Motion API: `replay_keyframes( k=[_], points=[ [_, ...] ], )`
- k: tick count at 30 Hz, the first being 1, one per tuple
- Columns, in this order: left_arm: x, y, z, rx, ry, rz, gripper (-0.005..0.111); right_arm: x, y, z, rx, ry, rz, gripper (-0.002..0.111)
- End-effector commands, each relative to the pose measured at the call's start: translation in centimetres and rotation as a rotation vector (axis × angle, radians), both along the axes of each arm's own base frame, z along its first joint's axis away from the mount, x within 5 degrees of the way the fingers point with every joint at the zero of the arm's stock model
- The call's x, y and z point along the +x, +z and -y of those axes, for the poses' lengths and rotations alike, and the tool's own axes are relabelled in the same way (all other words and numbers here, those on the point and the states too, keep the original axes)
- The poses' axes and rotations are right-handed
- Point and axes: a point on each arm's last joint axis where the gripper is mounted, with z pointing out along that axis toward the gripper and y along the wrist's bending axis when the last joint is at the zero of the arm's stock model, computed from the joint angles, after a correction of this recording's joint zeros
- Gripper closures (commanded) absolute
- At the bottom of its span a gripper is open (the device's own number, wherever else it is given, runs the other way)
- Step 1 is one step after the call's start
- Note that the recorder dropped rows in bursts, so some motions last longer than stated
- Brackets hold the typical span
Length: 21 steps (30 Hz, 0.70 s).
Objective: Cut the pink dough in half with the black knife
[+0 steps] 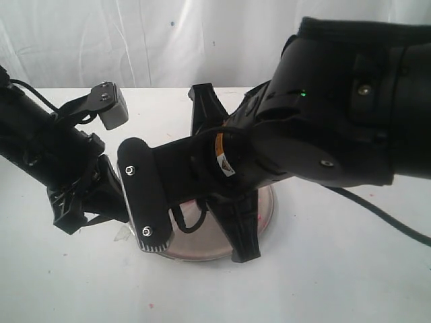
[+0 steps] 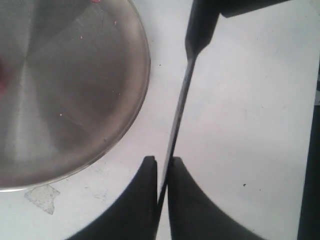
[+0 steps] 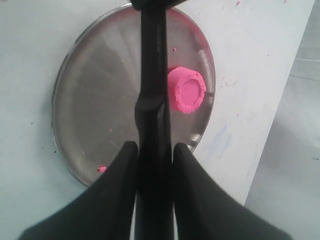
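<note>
Right wrist view: my right tool (image 3: 155,150) is clamped on the handle of the black knife (image 3: 152,65), whose long axis runs straight out over the plate (image 3: 80,100). The pink dough (image 3: 186,90), one round uncut puck, lies on the plate just beside the knife, off to one side of its line; a pink crumb (image 3: 101,169) sits near the rim. Left wrist view: my left tool (image 2: 162,167) pinches the thin blade edge-on over the bare worktop (image 2: 250,110), beside the plate. I judge the knife must shift sideways over the puck; right arm nearer.
</note>
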Motion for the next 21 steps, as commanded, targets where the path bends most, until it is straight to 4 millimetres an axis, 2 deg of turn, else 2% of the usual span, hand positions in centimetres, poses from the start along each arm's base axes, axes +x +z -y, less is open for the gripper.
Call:
replay_keyframes(
  k=[1,12,17,21],
  points=[
    [0.3,0.3,0.0,-0.017,0.062,0.004,0.107,-0.3,0.1,0.3,0.060,-0.097,-0.068,0.080],
    [0.4,0.2,-0.1,-0.007,0.065,0.012,0.107,-0.2,0.2,0.3,0.113,-0.186,-0.097,0.078],
    [0.4,0.2,-0.1,0.003,0.059,0.013,0.107,1.2,0.2,1.4,0.159,-0.301,-0.121,0.078],
    [0.4,0.2,-0.2,0.003,0.060,0.015,0.107,2.7,0.0,2.8,0.242,-0.402,-0.224,0.078]
  ],
)
